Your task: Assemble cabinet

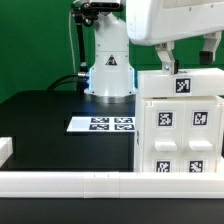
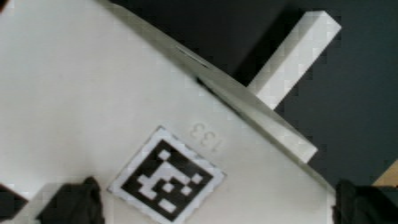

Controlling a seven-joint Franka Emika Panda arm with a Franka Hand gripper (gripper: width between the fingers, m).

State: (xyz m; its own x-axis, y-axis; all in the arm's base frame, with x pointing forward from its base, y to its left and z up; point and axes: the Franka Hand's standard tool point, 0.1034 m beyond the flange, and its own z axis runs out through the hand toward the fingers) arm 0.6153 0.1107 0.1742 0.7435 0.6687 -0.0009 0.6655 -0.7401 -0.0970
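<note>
The claw is open; its tips show just above the white boxy plastic cabinet [image 1: 180, 125], which sits at 3 o'clock on the black tabletop [image 1: 45, 125], cropped. No readable words, only tags and a number.

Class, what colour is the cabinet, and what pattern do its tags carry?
The cabinet is white; its square tags are black-and-white, clearest in the exterior view.

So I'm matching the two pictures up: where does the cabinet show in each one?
Exterior view: the cabinet fills the exterior view's right side, its tagged face toward the camera, under the arm.
Wrist view: the cabinet is the big white surface filling most of the picture, seen close.
Shared landmark: probably the single tag on the upper piece, which may be the tag near the jaws.
</note>
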